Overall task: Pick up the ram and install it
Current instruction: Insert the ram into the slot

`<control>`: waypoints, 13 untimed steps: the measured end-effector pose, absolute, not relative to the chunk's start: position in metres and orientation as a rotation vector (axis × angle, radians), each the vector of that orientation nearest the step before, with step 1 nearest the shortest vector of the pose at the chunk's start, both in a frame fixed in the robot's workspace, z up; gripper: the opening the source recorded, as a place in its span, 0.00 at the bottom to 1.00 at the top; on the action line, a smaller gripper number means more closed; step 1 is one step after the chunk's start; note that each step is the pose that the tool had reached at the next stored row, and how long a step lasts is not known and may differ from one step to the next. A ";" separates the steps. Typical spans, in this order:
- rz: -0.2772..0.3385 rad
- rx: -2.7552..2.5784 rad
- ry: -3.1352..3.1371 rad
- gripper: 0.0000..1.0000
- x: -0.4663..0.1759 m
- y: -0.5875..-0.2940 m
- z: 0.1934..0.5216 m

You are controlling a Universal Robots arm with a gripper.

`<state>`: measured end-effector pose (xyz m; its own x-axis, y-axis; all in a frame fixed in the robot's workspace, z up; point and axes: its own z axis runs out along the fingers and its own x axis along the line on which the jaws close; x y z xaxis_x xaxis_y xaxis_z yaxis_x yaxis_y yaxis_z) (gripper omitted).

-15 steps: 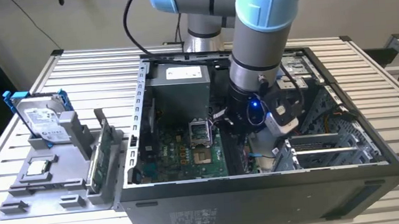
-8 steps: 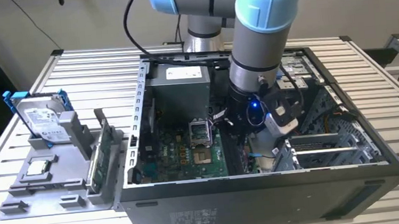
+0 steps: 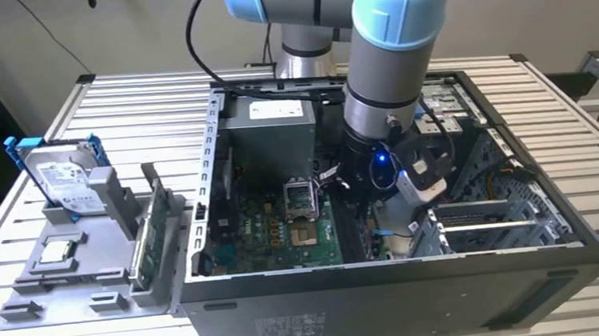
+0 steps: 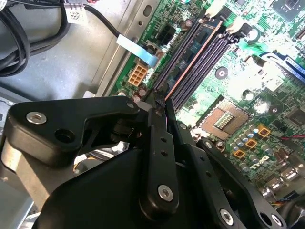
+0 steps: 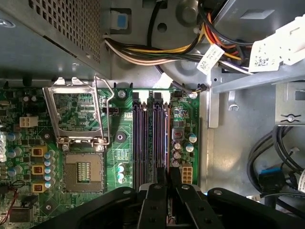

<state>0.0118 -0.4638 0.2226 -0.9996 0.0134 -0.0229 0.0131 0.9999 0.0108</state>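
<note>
the arm is down inside the open computer case (image 3: 395,289), with the gripper (image 4: 158,100) over the bank of 4 memory slots (image 5: 150,143) on the motherboard (image 5: 119,152).

the main risk, as i judge it, is the ram (image 4: 198,45) seating skewed: if it sits tilted across its slot, or its notch is not lined up, pressing on it could bend it or strain the slot, and the latches at the slot ends would not close. a second risk is the jaws catching the small capacitors (image 5: 177,145) or the tan-orange connector (image 5: 187,172) just beside the slots (both close by).

in the second wrist view the ram appears to lie along 1 of the slots, its face with dark chips showing, its near end right at the tips of the jaws. the jaws look drawn close together there, but whether they actually pinch the ram's edge or only touch it i cannot tell.
</note>
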 end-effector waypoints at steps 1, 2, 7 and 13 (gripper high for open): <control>0.016 0.021 3.119 0.14 0.012 -0.463 0.223; 0.015 0.021 3.119 0.14 0.012 -0.463 0.222; 0.010 0.020 3.119 0.14 0.012 -0.462 0.221; 0.001 0.021 3.119 0.14 0.012 -0.462 0.221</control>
